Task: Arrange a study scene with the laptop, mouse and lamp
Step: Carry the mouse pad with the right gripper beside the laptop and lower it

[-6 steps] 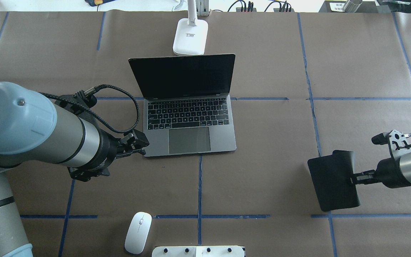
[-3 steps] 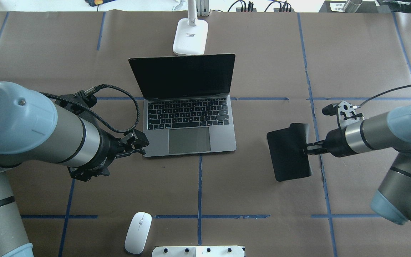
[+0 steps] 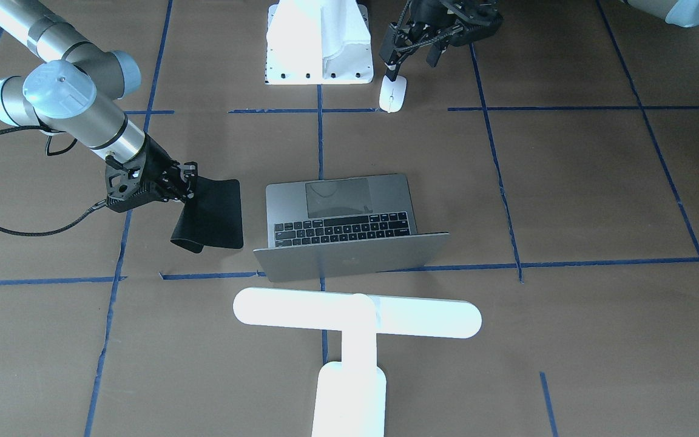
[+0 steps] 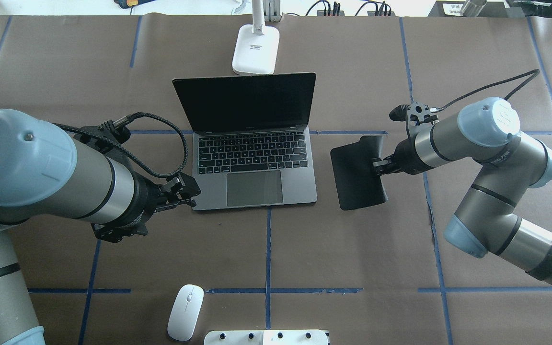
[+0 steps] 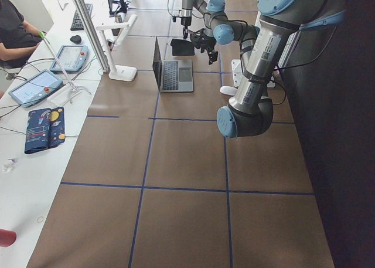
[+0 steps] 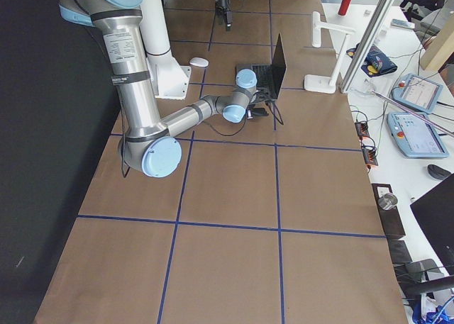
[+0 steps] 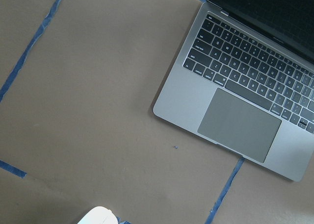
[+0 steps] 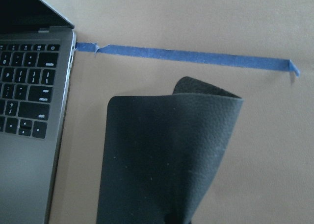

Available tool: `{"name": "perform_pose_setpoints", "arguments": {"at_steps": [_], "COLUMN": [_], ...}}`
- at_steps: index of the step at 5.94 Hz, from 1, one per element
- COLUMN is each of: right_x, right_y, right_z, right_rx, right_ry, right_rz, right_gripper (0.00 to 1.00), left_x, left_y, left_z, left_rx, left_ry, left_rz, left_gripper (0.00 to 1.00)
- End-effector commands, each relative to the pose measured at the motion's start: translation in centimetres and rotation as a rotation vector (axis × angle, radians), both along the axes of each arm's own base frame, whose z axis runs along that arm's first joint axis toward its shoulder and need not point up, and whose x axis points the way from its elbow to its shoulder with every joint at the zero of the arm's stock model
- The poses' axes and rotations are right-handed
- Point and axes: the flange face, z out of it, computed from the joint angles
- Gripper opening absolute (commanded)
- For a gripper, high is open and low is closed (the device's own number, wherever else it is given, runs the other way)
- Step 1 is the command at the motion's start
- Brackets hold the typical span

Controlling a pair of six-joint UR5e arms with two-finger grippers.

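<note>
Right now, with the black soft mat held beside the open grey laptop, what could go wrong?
The black soft mat, pinched at one edge by the right gripper, has a curled corner, so it may land folded rather than flat. It also hangs close to the side of the slim grey laptop, so it could brush or overlap that edge when set down.

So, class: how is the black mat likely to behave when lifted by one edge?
Probably floppy: pinched at one edge by the right hand, the black mat curls over at a corner in the wrist view. Likely light, since that small pinch holds it. It may fold when set down.
</note>
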Motion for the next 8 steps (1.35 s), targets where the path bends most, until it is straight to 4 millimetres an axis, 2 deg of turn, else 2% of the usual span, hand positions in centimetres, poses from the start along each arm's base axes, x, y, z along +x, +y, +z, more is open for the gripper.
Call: {"name": "perform_pose_setpoints", "arguments": {"at_steps": [1,3,4,5,6,8], "right_x": [-1.7,-1.4,-1.2,-1.1,-0.9,1.0], "right_y": [-1.8,-2.2,-2.1,-2.1,-2.1,-3.5], "right_z": [0.1,0.1,0.1,0.1,0.1,0.2], "right_rx": [0.008,0.001,-0.005,-0.011,-0.019,-0.083], "right_ry": [0.018,0.016,0.011,0.010,0.009,-0.001], "right_rz": [-0.007,0.001,0.002,0.006,0.013,0.043], "right_gripper": [0.00,0.02,0.12,0.75,1.00,1.00], "left_x": [0.0,0.0,0.0,0.0,0.0,0.1], "left_y": [0.0,0.0,0.0,-0.1,0.0,0.3], "left_z": [-0.1,-0.1,-0.1,-0.1,0.0,0.1], "left_rx": [0.002,0.002,0.002,0.001,0.001,0.003], "left_ry": [0.002,0.002,0.002,0.001,0.001,0.001], "left_rz": [-0.001,-0.001,-0.001,-0.001,-0.001,0.009], "left_gripper": [1.00,1.00,1.00,1.00,1.00,1.00]}}
